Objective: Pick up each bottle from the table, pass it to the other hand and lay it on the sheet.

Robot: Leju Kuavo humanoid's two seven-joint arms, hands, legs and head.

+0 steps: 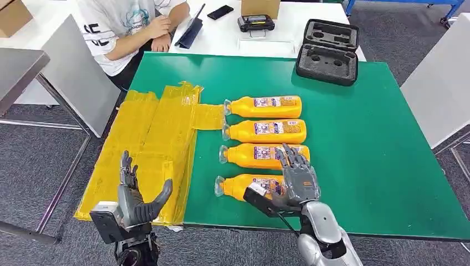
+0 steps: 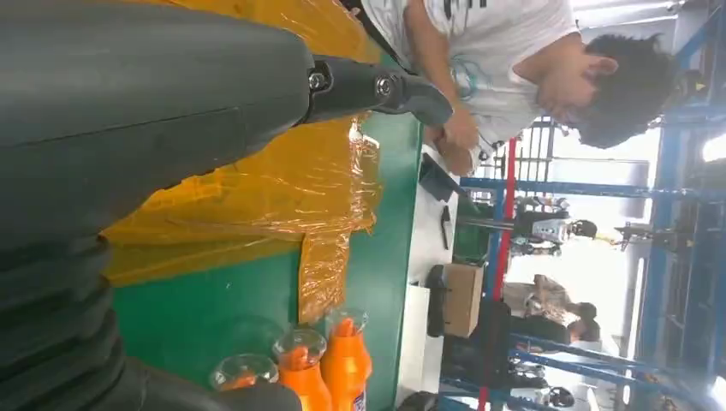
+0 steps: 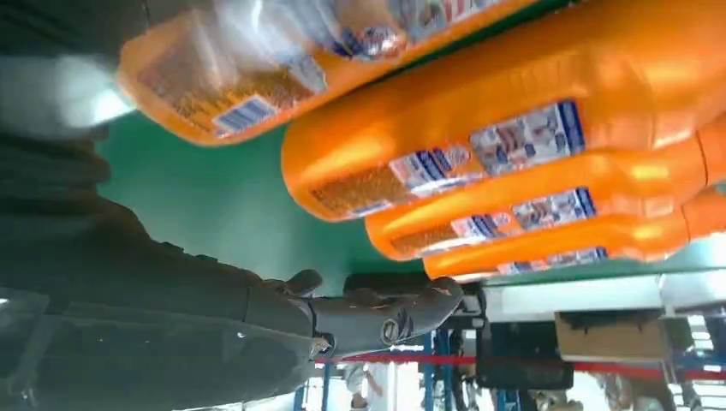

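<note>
Several orange bottles lie on their sides in a row on the green table [image 1: 366, 144], caps pointing left. My right hand [image 1: 298, 182] is over the label end of the nearest bottle [image 1: 241, 187], fingers spread and reaching toward the second bottle [image 1: 252, 155]. In the right wrist view the nearest bottle [image 3: 257, 77] is blurred close to the palm, and the right hand [image 3: 171, 291] has its thumb held apart from it. The yellow sheet [image 1: 161, 127] covers the table's left side. My left hand [image 1: 136, 195] waits open, palm sideways, over the sheet's near corner.
A black foam-lined case [image 1: 327, 51] lies open at the table's far right corner. A person in a white shirt [image 1: 127, 25] sits at the far left beside a white table with a tablet and a phone. Grey panels stand on both sides.
</note>
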